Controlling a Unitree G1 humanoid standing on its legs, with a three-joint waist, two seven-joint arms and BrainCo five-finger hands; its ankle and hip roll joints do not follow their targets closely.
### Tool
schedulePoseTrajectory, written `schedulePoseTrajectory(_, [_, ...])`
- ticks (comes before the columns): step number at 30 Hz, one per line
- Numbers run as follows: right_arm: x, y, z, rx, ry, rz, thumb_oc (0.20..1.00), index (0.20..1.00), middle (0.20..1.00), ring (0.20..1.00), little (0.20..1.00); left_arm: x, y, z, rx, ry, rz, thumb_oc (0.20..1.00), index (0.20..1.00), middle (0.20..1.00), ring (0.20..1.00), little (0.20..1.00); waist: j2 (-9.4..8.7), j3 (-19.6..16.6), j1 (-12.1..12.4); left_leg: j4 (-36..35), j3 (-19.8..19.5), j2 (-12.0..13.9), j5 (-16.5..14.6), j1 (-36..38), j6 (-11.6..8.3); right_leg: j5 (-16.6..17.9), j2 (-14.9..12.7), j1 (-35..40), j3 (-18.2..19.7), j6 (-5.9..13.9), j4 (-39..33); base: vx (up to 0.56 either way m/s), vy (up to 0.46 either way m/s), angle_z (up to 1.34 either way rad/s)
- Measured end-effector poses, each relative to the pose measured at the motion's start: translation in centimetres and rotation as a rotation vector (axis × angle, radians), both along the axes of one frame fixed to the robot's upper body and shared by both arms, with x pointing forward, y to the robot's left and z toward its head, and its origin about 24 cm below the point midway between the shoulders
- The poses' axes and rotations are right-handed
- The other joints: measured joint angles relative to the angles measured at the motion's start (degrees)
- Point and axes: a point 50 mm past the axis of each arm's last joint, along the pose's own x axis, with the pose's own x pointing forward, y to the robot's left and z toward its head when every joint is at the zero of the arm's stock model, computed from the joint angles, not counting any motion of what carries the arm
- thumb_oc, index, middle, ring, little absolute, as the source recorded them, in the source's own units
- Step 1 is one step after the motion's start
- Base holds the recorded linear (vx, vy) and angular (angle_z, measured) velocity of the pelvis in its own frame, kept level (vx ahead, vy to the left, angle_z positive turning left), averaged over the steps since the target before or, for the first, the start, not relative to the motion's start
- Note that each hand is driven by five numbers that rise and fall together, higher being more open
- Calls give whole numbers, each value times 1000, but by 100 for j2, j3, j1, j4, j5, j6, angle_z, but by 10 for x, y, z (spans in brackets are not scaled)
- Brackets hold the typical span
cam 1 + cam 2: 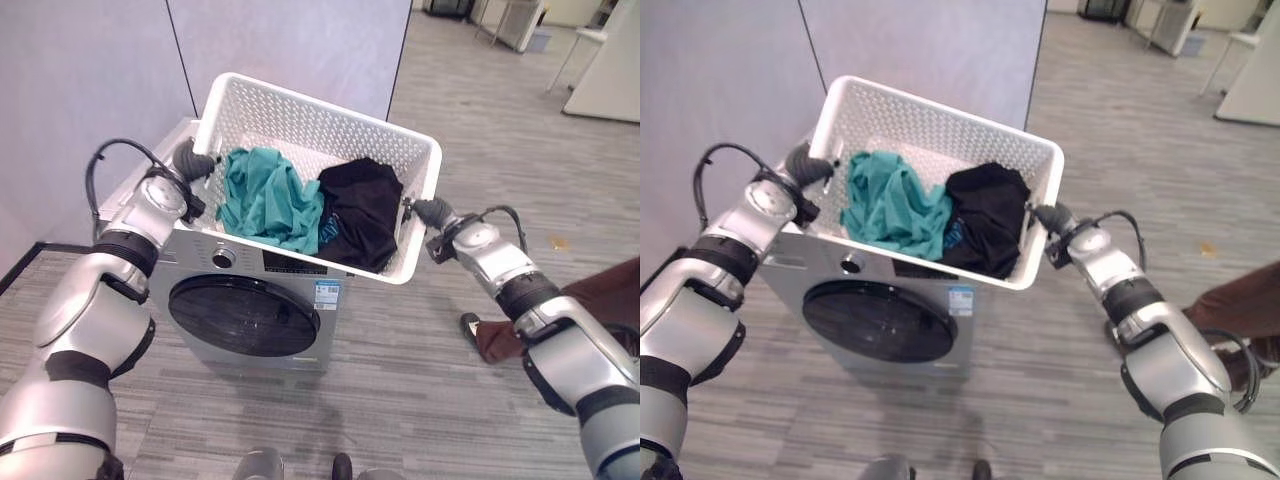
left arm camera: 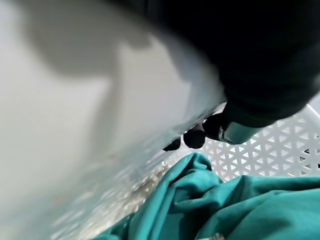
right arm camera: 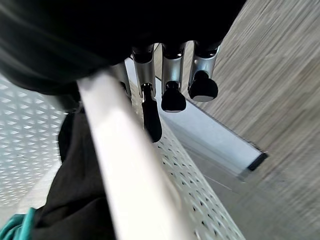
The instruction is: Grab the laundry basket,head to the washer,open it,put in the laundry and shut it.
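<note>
The white perforated laundry basket (image 1: pixel 300 125) is held tilted just above the washer (image 1: pixel 250 300), its far wall raised and its near right corner hanging out past the machine's right edge. Inside lie a teal garment (image 1: pixel 268 198) on the left and a black garment (image 1: pixel 362 212) on the right, touching each other near the middle of the basket.

The left robot hand (image 1: pixel 192 160) is at the basket's left rim; in the left wrist view its dark fingertips (image 2: pixel 194 138) curl over the rim's edge into the basket, just above the teal cloth, so it grips the rim. The right robot hand (image 1: pixel 432 211) is at the basket's right rim. In the right wrist view its silver fingers (image 3: pixel 173 75) hang down outside the perforated wall while the rim bar runs under the palm, and the fingers bend around it; the thumb cannot be made out.

The washer is silver-grey with a round dark door (image 1: pixel 244 315) on its front, closed, and a control knob (image 1: pixel 223 258) above it. It stands on a grey wood-pattern floor (image 1: pixel 440 360) against a pale partition wall (image 1: pixel 90 80). At the right, near the right arm, a person's leg in dark red-brown trousers (image 1: pixel 600 295) and a dark shoe (image 1: pixel 470 325) show.
</note>
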Motion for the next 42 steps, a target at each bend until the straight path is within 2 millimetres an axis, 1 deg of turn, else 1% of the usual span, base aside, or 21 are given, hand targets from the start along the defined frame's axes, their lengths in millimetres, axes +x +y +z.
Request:
schedulePoseTrajectory(3, [0, 2, -1, 0, 1, 4, 200, 200, 200, 200, 200, 0, 2, -4, -18, 18, 8, 200, 200, 200, 200, 200, 54, -31, 193, -370, -283, 11, 92, 90, -16, -60, 38, 192, 160, -33, -39, 284, 260, -47])
schedulePoseTrajectory(5, [0, 4, -2, 4, 3, 4, 200, 200, 200, 200, 200, -1, 3, -5, -12, 25, 8, 200, 200, 200, 200, 200, 137, -92, 229, 115, -240, -100, 143, 91, 46, -155, 63, 332, 213, 29, -86, 222, 242, -46])
schedulePoseTrajectory(6, [0, 4, -5, 24, 10, -1, 200, 200, 200, 200, 200, -1, 4, -9, 2, 45, 10, 200, 200, 200, 200, 200, 238, -279, 251, 403, -236, -252, 75, 181, 188, -337, -7, 277, 178, 6, 125, 379, 547, -61])
schedulePoseTrajectory(7, [-1, 0, -7, 32, 9, -16, 200, 200, 200, 200, 200, 0, 2, -10, 25, 67, -3, 200, 200, 200, 200, 200, 410, -443, 195, 176, -251, -407, 368, 433, 322, -552, -140, 222, 170, 204, 449, 374, 543, -77])
schedulePoseTrajectory(8, [0, 0, -10, 26, 21, -19, 200, 200, 200, 200, 200, 0, 2, -14, 38, 92, 4, 200, 200, 200, 200, 200, 364, -453, 234, 351, -134, -631, 139, 541, 695, -706, -318, -45, 324, 385, 1067, 340, 463, -129])
schedulePoseTrajectory(9, [5, 12, -6, 33, 18, -4, 200, 200, 200, 200, 200, -2, 12, -17, 35, 120, 46, 200, 200, 200, 200, 200, 608, -371, 459, 230, -118, -737, 116, 825, 863, -757, -390, -1003, 306, 407, 3025, 134, 44, -114])
schedulePoseTrajectory(10, [4, 17, -13, 39, 32, 5, 200, 200, 200, 200, 200, -4, 17, -21, 28, 141, 67, 200, 200, 200, 200, 200, 724, -423, 282, 266, -136, -765, 217, 841, 829, -1001, -552, -1376, 69, 463, 3738, 219, 68, -69])
schedulePoseTrajectory(11, [2, 16, -19, 31, 49, 5, 200, 200, 200, 200, 200, -4, 18, -22, 33, 153, 64, 200, 200, 200, 200, 200, 660, -487, 155, 209, -150, -872, 176, 940, 871, -1118, -759, -1410, 42, 560, 3675, 195, 28, 13])
schedulePoseTrajectory(13, [5, 15, -17, 26, 54, -12, 200, 200, 200, 200, 200, -3, 16, -18, 68, 151, 53, 200, 200, 200, 200, 200, 545, -544, 224, 103, -132, -1026, 231, 1103, 927, -1184, -1179, -1413, -288, 774, 2898, 133, -3, -14])
schedulePoseTrajectory(15, [9, 16, -14, 50, 49, -35, 200, 200, 200, 200, 200, 0, 11, -5, 68, 105, 47, 200, 200, 200, 200, 200, 152, -736, 341, -11, -32, -1113, 213, 956, 928, -1068, -1514, -1187, -554, 847, 1566, 188, 11, 3])
schedulePoseTrajectory(18, [12, 30, -15, 60, 67, -17, 200, 200, 200, 200, 200, -3, 21, -4, 77, 104, 84, 200, 200, 200, 200, 200, -37, -839, 514, -167, -98, -1091, 215, 998, 928, -773, -1550, -622, -513, 1024, 982, 174, 39, 13])
schedulePoseTrajectory(22, [17, 45, -1, 65, 42, 11, 200, 200, 200, 200, 200, -9, 38, 3, 84, 84, 134, 200, 200, 200, 200, 200, -301, -908, 879, -162, -151, -1123, 267, 905, 859, 172, -1610, 243, -614, 981, 217, 83, 41, 8])
schedulePoseTrajectory(29, [22, 42, 12, 58, 34, -6, 200, 200, 200, 200, 200, -7, 33, 7, 82, 64, 127, 200, 200, 200, 200, 200, -372, -878, 943, -225, -189, -958, 211, 795, 672, 142, -1408, 272, -703, 946, 43, 74, 52, 8])
schedulePoseTrajectory(34, [23, 37, 13, 70, 40, -25, 200, 200, 200, 200, 200, -5, 29, 9, 82, 51, 123, 200, 200, 200, 200, 200, -498, -841, 707, -222, -86, -1028, 181, 685, 721, 41, -1512, 160, -709, 881, 28, 49, 32, -9])
schedulePoseTrajectory(35, [24, 35, 12, 63, 47, -35, 238, 238, 238, 238, 238, -4, 27, 8, 79, 53, 121, 922, 922, 922, 922, 922, -536, -857, 673, -193, -81, -1029, 180, 651, 722, 16, -1522, 151, -708, 847, 13, 49, 23, 1])
schedulePoseTrajectory(36, [24, 32, 11, 60, 53, -48, 325, 325, 325, 325, 325, -3, 24, 7, 80, 55, 119, 1000, 1000, 1000, 1000, 1000, -585, -894, 667, -164, -77, -1033, 179, 588, 722, -31, -1525, 106, -702, 802, 12, 62, 31, -2])
schedulePoseTrajectory(37, [25, 32, 14, 62, 51, -48, 677, 677, 677, 677, 677, -3, 25, 8, 82, 43, 134, 1000, 1000, 1000, 1000, 1000, -608, -900, 666, -138, -59, -1034, 181, 534, 722, -80, -1532, 61, -699, 811, 5, 32, 17, -5])
schedulePoseTrajectory(38, [25, 33, 17, 63, 46, -40, 765, 765, 765, 765, 765, -4, 28, 7, 83, 43, 154, 1000, 1000, 1000, 1000, 1000, -617, -906, 660, -117, -38, -1031, 181, 480, 721, -90, -1531, 9, -695, 815, -2, 36, 22, -11])
schedulePoseTrajectory(39, [26, 33, 19, 63, 47, -37, 922, 922, 922, 922, 922, -5, 32, 6, 93, 45, 175, 1000, 1000, 1000, 1000, 1000, -622, -908, 660, -100, 4, -1022, 181, 449, 721, -95, -1527, -14, -691, 814, -19, 11, 7, -10])
schedulePoseTrajectory(40, [26, 30, 16, 61, 61, -49, 1000, 1000, 1000, 1000, 1000, -6, 34, 8, 88, 32, 188, 1000, 1000, 1000, 1000, 1000, -618, -905, 660, -70, 19, -1012, 181, 417, 720, -98, -1519, -14, -696, 816, -52, 23, 9, -6])
schedulePoseTrajectory(42, [26, 27, 14, 59, 72, -62, 1000, 1000, 1000, 1000, 1000, -6, 36, 17, 71, -5, 215, 1000, 1000, 1000, 1000, 1000, -585, -882, 657, -33, 23, -1002, 177, 377, 717, -114, -1509, -25, -698, 816, -79, 18, 4, -1])
